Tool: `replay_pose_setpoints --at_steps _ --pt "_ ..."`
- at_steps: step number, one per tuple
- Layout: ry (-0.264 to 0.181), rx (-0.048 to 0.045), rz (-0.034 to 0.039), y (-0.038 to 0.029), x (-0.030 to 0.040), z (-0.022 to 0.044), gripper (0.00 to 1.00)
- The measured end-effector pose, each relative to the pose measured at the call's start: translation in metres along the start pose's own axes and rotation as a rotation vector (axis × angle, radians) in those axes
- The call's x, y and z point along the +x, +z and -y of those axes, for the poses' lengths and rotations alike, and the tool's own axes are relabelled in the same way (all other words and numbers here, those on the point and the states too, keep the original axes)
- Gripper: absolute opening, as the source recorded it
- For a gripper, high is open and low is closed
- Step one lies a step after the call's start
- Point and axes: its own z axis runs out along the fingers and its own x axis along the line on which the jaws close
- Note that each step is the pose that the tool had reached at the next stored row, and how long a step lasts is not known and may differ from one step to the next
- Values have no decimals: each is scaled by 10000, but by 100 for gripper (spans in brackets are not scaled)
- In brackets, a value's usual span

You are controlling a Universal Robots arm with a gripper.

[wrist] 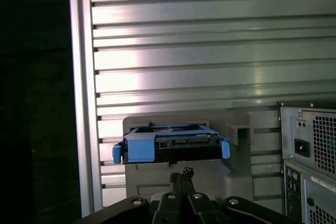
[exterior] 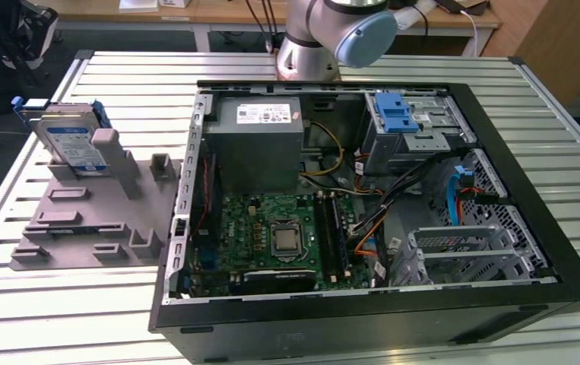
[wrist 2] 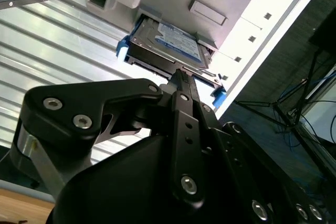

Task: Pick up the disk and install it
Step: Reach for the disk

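The arm (exterior: 306, 55) stands at the upper middle of the exterior view, its grey base column upright, with a blue-capped joint (exterior: 366, 36) just to the right of it. In both wrist views the black gripper (wrist: 181, 173) (wrist 2: 179, 75) has its jaws pressed together, holding nothing.

On my screen the disk (exterior: 74, 144) is silver with a white-and-blue label, and its rails are bright blue in both wrist views. The stand (exterior: 97, 209) is plain matte grey. The table (exterior: 67, 304) is silvery metal, striped with dark grooves. The computer case (exterior: 371, 327) is black outside and bare grey inside. I see a green motherboard (exterior: 269, 228), a grey power supply (exterior: 259, 144) with a white sticker, a blue latch (exterior: 395, 114), and orange, yellow and red wires (exterior: 356, 171). The arm's joint cap (exterior: 366, 36) is pale blue. The gripper (wrist: 181, 173) is black with silver screws.
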Motion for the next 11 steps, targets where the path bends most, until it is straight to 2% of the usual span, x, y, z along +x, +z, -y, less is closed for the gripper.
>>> replay_pose_setpoints --at_steps 6,11 --pt "0 -1 0 -1 85 -4 11" --pt "0 0 0 -1 87 -4 11"
